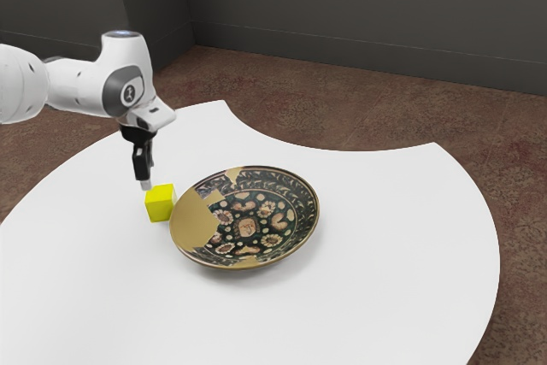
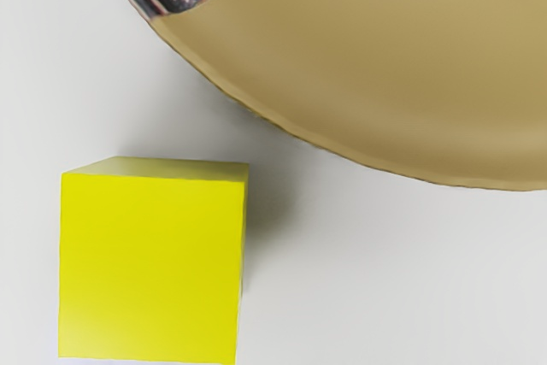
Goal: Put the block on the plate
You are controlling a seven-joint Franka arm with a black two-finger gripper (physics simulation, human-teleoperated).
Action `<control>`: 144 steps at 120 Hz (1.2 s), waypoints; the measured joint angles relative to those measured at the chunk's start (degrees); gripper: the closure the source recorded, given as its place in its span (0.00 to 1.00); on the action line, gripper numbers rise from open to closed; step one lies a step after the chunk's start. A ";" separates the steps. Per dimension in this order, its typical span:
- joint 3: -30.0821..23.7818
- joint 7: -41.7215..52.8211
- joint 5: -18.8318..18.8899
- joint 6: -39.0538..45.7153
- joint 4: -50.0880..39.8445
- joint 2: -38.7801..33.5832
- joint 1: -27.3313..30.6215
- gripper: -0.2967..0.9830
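Above the yellow block (image 1: 160, 203) hangs my gripper (image 1: 149, 176), pointing down, its two fingers apart with nothing between them. The block rests on the white table beside the plate (image 1: 195, 221), toward the exterior view's left. In the wrist view the yellow block (image 2: 151, 267) appears close under the hand, and a strip of table separates it from the gold rim of the plate (image 2: 385, 117). The plate is round and dark, with a flower pattern and gold patches.
The white table (image 1: 385, 254) has a curved edge, with a scooped section at the back. Brown floor and dark walls lie beyond it.
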 joint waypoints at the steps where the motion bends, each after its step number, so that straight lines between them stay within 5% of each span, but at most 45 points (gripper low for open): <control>1: -0.02 0.29 -0.07 0.18 0.05 0.19 0.02 0.23; 39: -0.04 5.49 -5.48 5.81 2.36 5.98 0.62 0.23; 127: 0.18 4.89 -6.31 9.72 3.44 12.78 1.97 0.23; 144: 0.18 4.80 -6.12 9.88 4.12 12.92 1.97 0.44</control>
